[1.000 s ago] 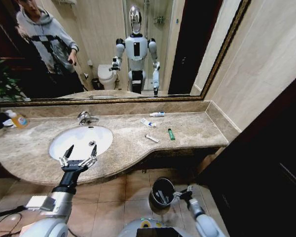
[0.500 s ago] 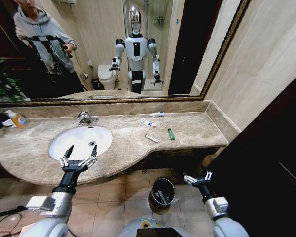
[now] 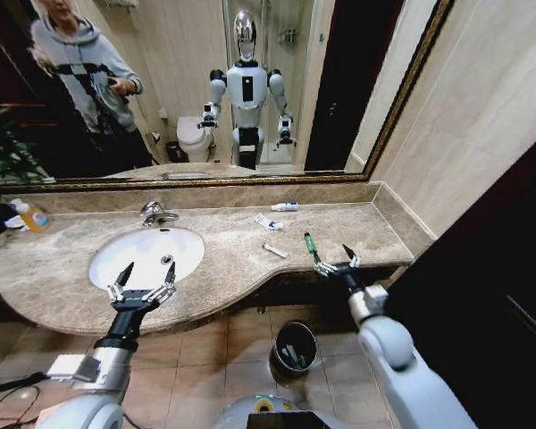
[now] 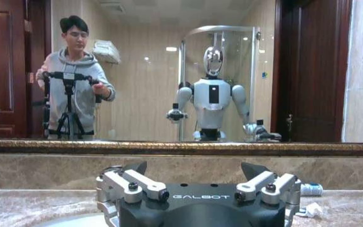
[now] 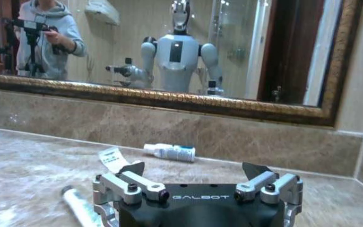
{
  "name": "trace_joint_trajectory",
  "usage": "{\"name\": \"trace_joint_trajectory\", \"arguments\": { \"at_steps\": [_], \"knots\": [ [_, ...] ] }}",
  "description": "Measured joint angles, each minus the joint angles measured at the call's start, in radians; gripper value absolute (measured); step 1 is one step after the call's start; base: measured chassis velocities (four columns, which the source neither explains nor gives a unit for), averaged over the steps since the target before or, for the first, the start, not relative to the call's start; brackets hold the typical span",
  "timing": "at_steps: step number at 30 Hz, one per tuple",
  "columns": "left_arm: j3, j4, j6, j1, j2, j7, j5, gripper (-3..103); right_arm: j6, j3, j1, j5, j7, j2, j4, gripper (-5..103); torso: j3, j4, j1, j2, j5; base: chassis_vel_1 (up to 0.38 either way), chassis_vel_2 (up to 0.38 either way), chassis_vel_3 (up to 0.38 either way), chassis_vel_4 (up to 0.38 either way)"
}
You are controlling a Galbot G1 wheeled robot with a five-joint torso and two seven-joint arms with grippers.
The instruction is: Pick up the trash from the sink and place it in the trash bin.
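Note:
The trash lies on the marble counter to the right of the white sink [image 3: 116, 259]: a green lighter [image 3: 309, 240], a white stick [image 3: 274, 250], a crumpled wrapper [image 3: 268, 222] and a white tube [image 3: 284, 206] by the back wall. My right gripper [image 3: 332, 259] is open at the counter's front edge, just in front of the lighter. Its wrist view shows the tube [image 5: 168, 152], the wrapper [image 5: 112, 158] and the stick [image 5: 81, 206] beyond the gripper [image 5: 194, 171]. My left gripper [image 3: 141, 284] hangs open over the sink's front rim. The black trash bin [image 3: 295, 347] stands on the floor below the counter.
A chrome faucet [image 3: 154, 213] stands behind the basin. A clear bottle with orange liquid [image 3: 34, 216] is at the counter's far left. A wide mirror backs the counter, and a dark door panel [image 3: 482, 304] closes in on the right.
My right arm has risen from above the floor beside the bin to the counter's front edge near the lighter. The left arm has not moved.

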Motion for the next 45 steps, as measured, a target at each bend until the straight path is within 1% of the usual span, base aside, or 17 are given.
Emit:
{"name": "trace_joint_trajectory", "arguments": {
  "at_steps": [5,13,18,19,21,22,24,25,28,29,30,32,37,39,42,43,45],
  "knots": [
    [0.0,0.0,0.0,0.0,0.0,0.0,0.0,100,0.003,-0.071,0.145,0.008,-0.021,0.008,-0.17,100,0.0,-0.0001,0.0,0.0,0.0,0.0,0.0,0.0,0.0],
    [0.0,0.0,0.0,0.0,0.0,0.0,0.0,100,-0.012,-0.152,0.229,-0.005,-0.023,0.039,-0.277,100,0.0,-0.0002,0.0,0.0,-0.0001,0.0,0.0,0.0,0.0],
    [0.0,0.0,0.0,0.0,0.0,0.0,0.0,100,-0.011,-0.165,0.253,-0.023,-0.023,0.046,-0.329,100,0.0,-0.0001,0.0,0.0,-0.0001,0.0,0.0,0.0,0.0],
    [0.0,0.0,0.0,0.0,0.0,0.0,0.0,100,-0.01,-0.166,0.255,-0.029,-0.023,0.047,-0.339,96,0.0,-0.0002,0.0,0.0,-0.0002,0.0,0.0,0.0,0.0],
    [0.0,0.0,0.0,0.0,0.0,0.0,0.0,100,-0.008,-0.166,0.256,-0.032,-0.024,0.049,-0.348,96,0.0,-0.0002,0.0,0.0,-0.0002,0.0,0.0,0.0,0.0],
    [0.0,0.0,0.0,0.0,0.0,0.0,0.0,100,-0.007,-0.166,0.257,-0.034,-0.025,0.051,-0.354,90,0.0,-0.0002,0.0,0.0,-0.0002,0.0,0.0,0.0,0.0],
    [0.0,0.0,0.0,0.0,0.0,0.0,0.0,100,-0.003,-0.166,0.257,-0.038,-0.027,0.055,-0.366,82,0.0,-0.0002,0.0,0.0,-0.0001,0.0,0.0,0.0,0.0],
    [0.0,0.0,0.0,0.0,0.0,0.0,0.0,100,-0.003,-0.166,0.257,-0.038,-0.027,0.055,-0.366,82,0.0,-0.0002,0.0,0.0,-0.0001,0.0,0.0,0.0,0.0],
    [0.0,0.0,0.0,0.0,0.0,0.0,0.0,100,-0.001,-0.166,0.256,-0.039,-0.027,0.057,-0.368,70,0.0,-0.0002,0.0,0.0,-0.0002,0.0,0.0,0.0,0.0],
    [0.0,0.0,0.0,0.0,0.0,0.0,0.0,100,-0.001,-0.166,0.256,-0.039,-0.027,0.057,-0.368,70,0.0,-0.0002,0.0,0.0,-0.0002,0.0,0.0,0.0,0.0],
    [0.0,0.0,0.0,0.0,0.0,0.0,0.0,100,-0.001,-0.166,0.256,-0.039,-0.027,0.057,-0.368,66,0.0,-0.0002,0.0,0.0,-0.0001,0.0,0.0,0.0,0.0],
    [0.0,0.0,0.0,0.0,0.0,0.0,0.0,100,-0.002,-0.165,0.256,-0.039,-0.027,0.057,-0.368,66,0.0,-0.0002,0.0,0.0,-0.0002,0.0,0.0,0.0,0.0],
    [0.0,0.0,0.0,0.0,0.0,0.0,0.0,100,-0.002,-0.153,0.247,-0.032,-0.027,0.057,-0.366,46,0.0,-0.0002,0.0,0.0,-0.0001,0.0,0.0,0.0,0.0],
    [0.0,0.0,0.0,0.0,0.0,0.0,0.0,100,-0.002,-0.151,0.245,-0.031,-0.027,0.057,-0.364,46,0.0,-0.0002,0.0,0.0,-0.0001,0.0,0.0,0.0,0.0],
    [0.0,0.0,0.0,0.0,0.0,0.0,0.0,100,-0.002,-0.146,0.238,-0.026,-0.027,0.054,-0.355,34,0.0,-0.0002,0.0,0.0,-0.0001,0.0,0.0,0.0,0.0],
    [0.0,0.0,0.0,0.0,0.0,0.0,0.0,100,-0.002,-0.146,0.238,-0.026,-0.027,0.054,-0.355,34,0.0,-0.0002,0.0,0.0,-0.0001,0.0,0.0,0.0,0.0],
    [0.0,0.0,0.0,0.0,0.0,0.0,0.0,100,-0.005,-0.144,0.236,-0.016,-0.027,0.051,-0.348,26,0.0,-0.0002,0.0,0.0,-0.0001,0.0,0.0,0.0,0.0]
  ]
}}
